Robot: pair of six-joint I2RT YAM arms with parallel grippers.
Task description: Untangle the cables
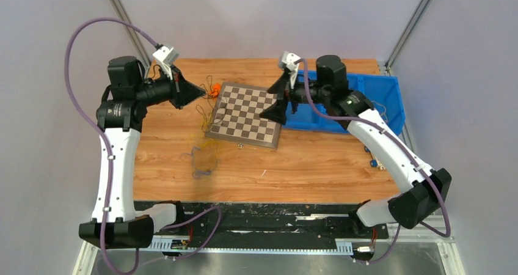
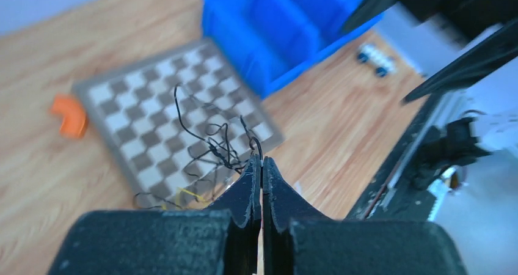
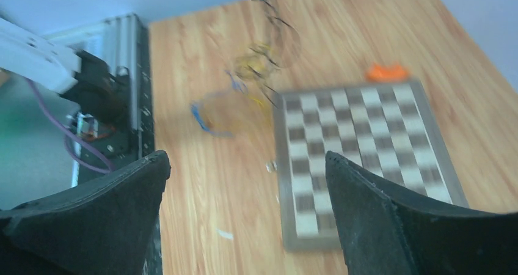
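Top external view: a wooden worktop (image 1: 317, 165) fills the middle, and both arms reach over it from the near edge. A blue bin (image 1: 382, 101) sits at the far right, partly under the right arm. A chessboard (image 1: 247, 113) lies skewed just left of the bin, close against it.

The left tool (image 1: 201, 93) hovers off the board's far-left corner, raised above the worktop. In the left wrist view its fingers (image 2: 241, 194) are pressed together with only a hairline between them, pinching black cables (image 2: 214, 143) at the very tip. Those strands hang down in loose curls over the board's left edge.

The right tool (image 1: 273, 104) hangs over the board's right side. In the right wrist view its fingers (image 3: 379, 226) stand wide apart with nothing between them.

The other cables (image 1: 203, 156), a loose knot of yellow and grey-purple strands, lie on the worktop just near-left of the board. Blur hides whether the lifted black strands join that knot.

A small curved orange piece (image 1: 214, 91) rests on the worktop at the board's far-left corner, just beside the left tool's tip. A tiny white item (image 2: 374, 58) with dark ends lies on the worktop near the bin's near edge.
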